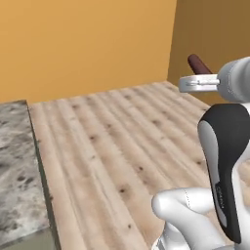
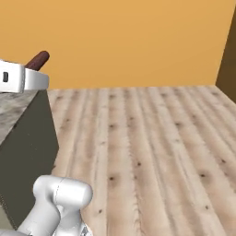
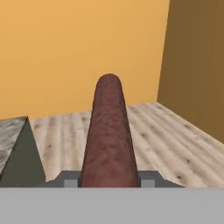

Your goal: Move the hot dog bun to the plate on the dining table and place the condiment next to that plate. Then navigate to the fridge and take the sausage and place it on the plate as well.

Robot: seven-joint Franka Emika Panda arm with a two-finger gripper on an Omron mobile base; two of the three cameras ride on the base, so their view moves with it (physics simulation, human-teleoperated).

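Sausage (image 3: pixel 108 135) was where you wanted it: clamped between the gripper (image 3: pixel 109 181) fingers, sticking straight out ahead of the hand, carried above the wooden floor (image 2: pixel 152 138). You had the stone counter (image 1: pixel 17 166) to the left and orange wall (image 1: pixel 83 44) beyond.

Lighting, my feeds: even, bright and flat, no source I can place. Orange wall (image 2: pixel 138 41) unshaded, darker on the side wall (image 3: pixel 197 65). Floor (image 1: pixel 112 146) without cast shadows or glare. Rendering soft, slightly blurred; sausage (image 3: pixel 109 135) close-up coarse-textured.
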